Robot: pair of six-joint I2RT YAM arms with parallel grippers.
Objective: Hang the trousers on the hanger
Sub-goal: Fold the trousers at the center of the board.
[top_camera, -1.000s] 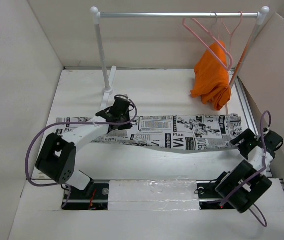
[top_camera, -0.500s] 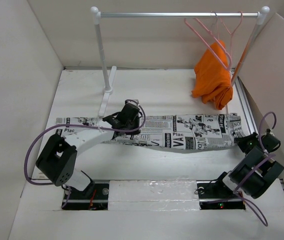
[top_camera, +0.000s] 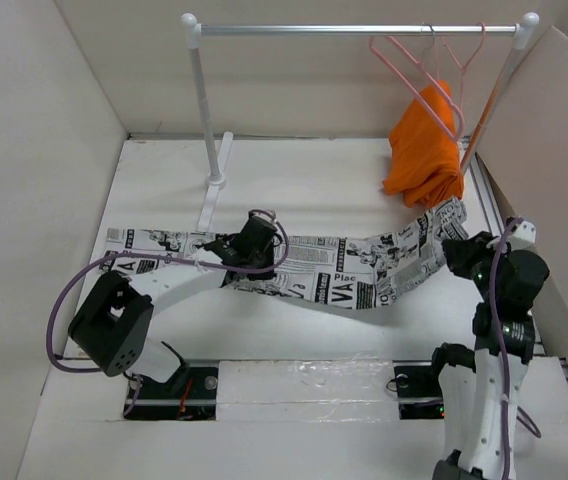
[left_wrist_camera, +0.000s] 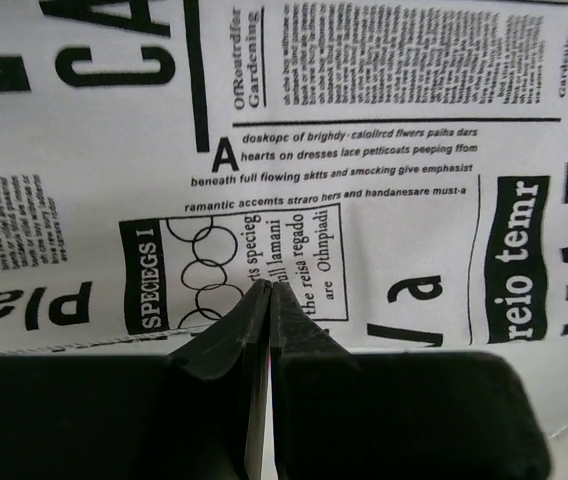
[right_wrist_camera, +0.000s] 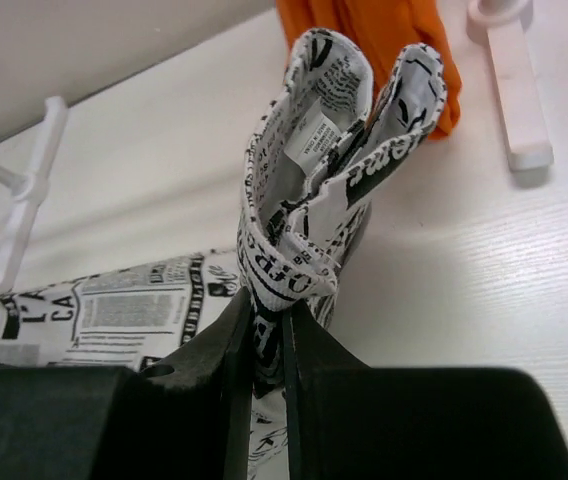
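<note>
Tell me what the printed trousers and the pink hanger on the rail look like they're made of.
The trousers: thin matte fabric, perhaps cotton; it folds softly and drapes where lifted. The hanger: slim rod, probably coated wire or plastic, smooth pink; too thin to tell which.

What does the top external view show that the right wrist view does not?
Only top external: the hanger on the rail, and the left gripper over the trousers. Only right wrist: a white label inside the bunched fabric that the right gripper pinches. Both: the trousers and the orange cloth.
</note>
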